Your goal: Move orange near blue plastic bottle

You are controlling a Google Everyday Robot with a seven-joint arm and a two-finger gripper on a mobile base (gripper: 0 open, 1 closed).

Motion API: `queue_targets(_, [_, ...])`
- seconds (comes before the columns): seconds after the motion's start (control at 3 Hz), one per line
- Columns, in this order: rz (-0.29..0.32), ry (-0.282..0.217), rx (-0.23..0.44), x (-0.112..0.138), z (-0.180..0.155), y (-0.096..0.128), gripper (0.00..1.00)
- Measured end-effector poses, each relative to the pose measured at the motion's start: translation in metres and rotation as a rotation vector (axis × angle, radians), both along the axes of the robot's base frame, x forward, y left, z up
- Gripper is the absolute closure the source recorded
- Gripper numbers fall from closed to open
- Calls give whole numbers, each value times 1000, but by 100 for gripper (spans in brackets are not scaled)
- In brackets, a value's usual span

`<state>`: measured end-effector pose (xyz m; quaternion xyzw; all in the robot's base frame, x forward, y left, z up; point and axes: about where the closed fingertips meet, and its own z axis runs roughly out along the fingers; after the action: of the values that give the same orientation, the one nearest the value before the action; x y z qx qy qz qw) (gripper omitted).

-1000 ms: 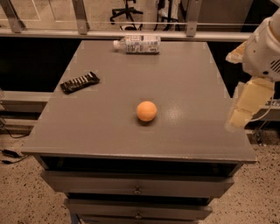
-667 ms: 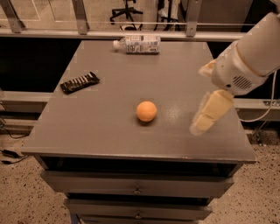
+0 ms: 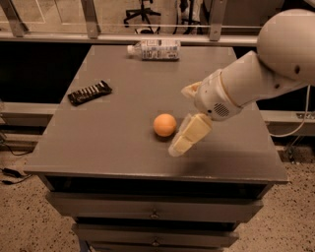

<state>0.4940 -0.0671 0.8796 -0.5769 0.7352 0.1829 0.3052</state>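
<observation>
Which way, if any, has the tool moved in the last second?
Yes. The tool swung left from the table's right edge to just right of the unmoved orange.

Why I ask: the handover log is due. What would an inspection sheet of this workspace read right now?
Surface: grey table top over drawers.
Job's things: orange resting near the middle front; blue plastic bottle lying on its side at the far edge, well apart from the orange.
Clutter: flat black packet on the left side.
Grippers: claw low over the table, just right of the orange; contact cannot be told.
Cables: pale cable hanging right of the table.
Surroundings: metal railing behind the table, office chair beyond it, speckled floor.
</observation>
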Motion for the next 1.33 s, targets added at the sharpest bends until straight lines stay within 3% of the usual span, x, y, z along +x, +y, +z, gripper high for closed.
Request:
queue_targets(0.67, [21, -5, 95, 13, -30, 43, 0])
queue_targets(1.0, [11, 3, 109, 19, -38, 50, 1])
queue_targets(1.33, [1, 9, 116, 22, -39, 51, 21])
